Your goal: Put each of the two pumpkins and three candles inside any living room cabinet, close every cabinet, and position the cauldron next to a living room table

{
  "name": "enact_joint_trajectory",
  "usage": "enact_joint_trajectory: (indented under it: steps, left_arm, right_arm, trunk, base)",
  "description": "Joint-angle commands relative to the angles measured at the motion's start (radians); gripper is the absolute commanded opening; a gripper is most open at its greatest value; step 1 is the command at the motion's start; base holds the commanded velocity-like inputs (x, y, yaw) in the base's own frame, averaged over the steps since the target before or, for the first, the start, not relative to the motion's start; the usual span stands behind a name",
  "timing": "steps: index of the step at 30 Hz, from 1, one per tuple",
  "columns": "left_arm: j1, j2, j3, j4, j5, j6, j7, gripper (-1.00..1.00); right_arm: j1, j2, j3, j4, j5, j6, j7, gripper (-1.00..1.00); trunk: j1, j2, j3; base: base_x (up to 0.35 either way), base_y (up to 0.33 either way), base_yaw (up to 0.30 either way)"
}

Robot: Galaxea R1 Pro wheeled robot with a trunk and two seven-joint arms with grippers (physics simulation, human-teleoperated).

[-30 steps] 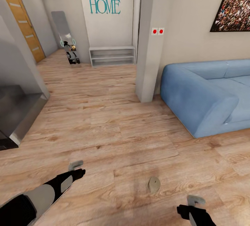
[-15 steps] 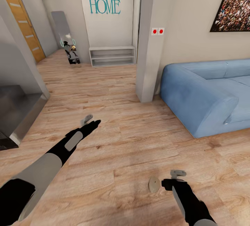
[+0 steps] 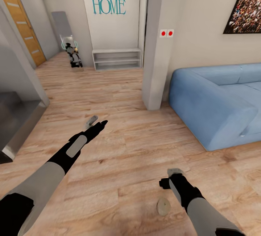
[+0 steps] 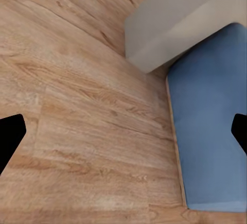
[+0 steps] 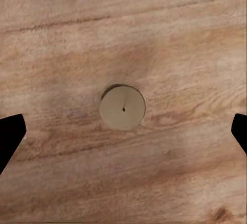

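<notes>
One candle (image 3: 163,206), a stubby pale cylinder, stands on the wooden floor near my right arm. From straight above, the candle (image 5: 122,107) is a cream disc with a small wick, centred between my right gripper's wide-apart black fingertips (image 5: 11,134). My right gripper (image 3: 165,184) hangs open above and just beyond it, not touching. My left gripper (image 3: 101,123) reaches forward over bare floor, open and empty, with its fingertips (image 4: 10,136) spread wide. The pumpkins, the cabinet and the cauldron are out of view.
A blue sofa (image 3: 214,105) stands at the right, beside a white pillar (image 3: 156,66). A grey metallic unit (image 3: 14,120) sits at the left. Far back are a white low shelf (image 3: 116,58), a leaning mirror (image 3: 69,44) and a wooden door (image 3: 21,26).
Both arms have come up and forward: the left stretched out over the floor, the right moved over the candle. The head view has shifted a little, so the candle sits lower.
</notes>
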Motion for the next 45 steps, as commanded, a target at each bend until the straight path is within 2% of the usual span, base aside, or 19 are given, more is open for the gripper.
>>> enact_joint_trajectory:
  steps: [1,4,7,9,12,16,21,22,23,25,27,29,35,37,40,41,45]
  left_arm:
    - [0.000,0.000,0.000,0.000,0.000,0.000,0.000,1.00]
    - [0.000,0.000,0.000,0.001,0.000,0.000,0.000,1.00]
    - [0.000,0.000,0.000,0.002,0.000,0.000,0.000,1.00]
    - [0.000,-0.001,0.000,0.003,-0.001,0.000,0.000,1.00]
    - [0.000,-0.004,0.000,0.004,-0.001,0.000,0.000,1.00]
    - [0.000,-0.008,0.000,0.003,-0.001,0.000,0.001,1.00]
    - [0.001,-0.013,-0.001,0.005,-0.001,0.000,0.004,1.00]
    - [0.001,-0.018,-0.002,0.006,-0.001,0.000,0.005,1.00]
    - [0.001,-0.034,-0.003,0.006,-0.002,0.001,0.005,1.00]
    - [0.001,-0.038,-0.003,0.006,-0.002,0.001,0.005,1.00]
    - [0.002,-0.043,-0.003,0.007,-0.003,0.001,0.005,1.00]
    - [0.002,-0.044,-0.003,0.007,-0.002,0.001,0.005,1.00]
    - [0.002,-0.045,-0.004,0.007,-0.002,0.001,0.005,1.00]
    - [0.002,-0.051,-0.005,0.007,-0.003,0.001,0.005,1.00]
    - [0.002,-0.063,-0.005,0.007,-0.003,0.001,0.005,1.00]
    - [0.002,-0.068,-0.005,0.008,-0.003,0.001,0.005,1.00]
    - [0.002,-0.075,-0.005,0.020,-0.003,0.001,0.005,1.00]
  right_arm:
    - [-0.007,0.008,0.000,0.007,0.002,0.015,0.001,1.00]
    - [-0.014,0.018,0.008,0.013,0.009,0.033,0.002,1.00]
    - [-0.017,0.020,0.053,0.017,0.014,0.039,0.005,1.00]
    - [-0.018,0.020,0.098,0.018,0.015,0.042,0.005,1.00]
    - [-0.019,0.018,0.126,0.020,0.012,0.045,0.004,1.00]
    - [-0.019,0.017,0.131,0.023,0.008,0.054,0.003,1.00]
    - [-0.019,0.017,0.132,0.056,0.004,0.148,0.006,1.00]
    - [-0.019,0.017,0.132,0.057,0.006,0.153,0.009,1.00]
    - [-0.019,0.019,0.136,0.056,0.009,0.154,0.016,1.00]
    - [-0.019,0.019,0.138,0.053,0.011,0.153,0.018,1.00]
    - [-0.019,0.018,0.143,0.045,0.016,0.080,0.020,1.00]
    - [-0.019,0.019,0.144,0.042,0.019,0.057,0.021,1.00]
    - [-0.022,0.019,0.144,0.002,0.020,0.044,0.018,1.00]
    - [-0.048,0.019,0.143,0.009,0.018,0.044,0.017,1.00]
    - [-0.090,0.018,0.142,0.057,0.014,0.044,0.017,1.00]
    - [-0.112,0.018,0.141,0.109,0.016,0.042,0.016,1.00]
    - [-0.152,0.017,0.141,0.204,0.019,0.028,0.016,1.00]
  trunk:
    - [0.000,0.000,0.000]
    - [0.000,0.000,0.000]
    - [0.000,0.000,0.000]
    - [0.000,0.000,0.000]
    - [0.000,0.000,0.000]
    - [0.000,0.000,0.000]
    - [0.019,-0.035,-0.016]
    - [0.023,-0.042,-0.019]
    - [0.027,-0.049,-0.022]
    - [0.035,-0.063,-0.028]
    - [0.042,-0.077,-0.034]
    - [0.050,-0.091,-0.041]
    - [0.073,-0.133,-0.060]
    - [0.081,-0.147,-0.066]
    - [0.092,-0.168,-0.075]
    - [0.096,-0.175,-0.078]
    - [0.111,-0.203,-0.091]
  base:
    - [0.336,0.000,0.000]
    - [0.244,0.000,0.000]
    - [0.084,0.000,0.000]
    - [0.032,0.000,0.000]
    - [0.013,0.000,0.000]
    - [0.004,0.000,0.000]
    - [0.000,0.000,0.000]
    - [0.000,0.000,0.000]
    - [0.000,0.000,0.000]
    - [0.000,0.000,0.000]
    - [0.000,0.000,0.000]
    - [0.000,0.000,0.000]
    - [0.000,0.000,0.000]
    - [0.000,0.000,0.000]
    - [0.000,0.000,0.000]
    - [0.000,0.000,0.000]
    - [0.000,0.000,0.000]
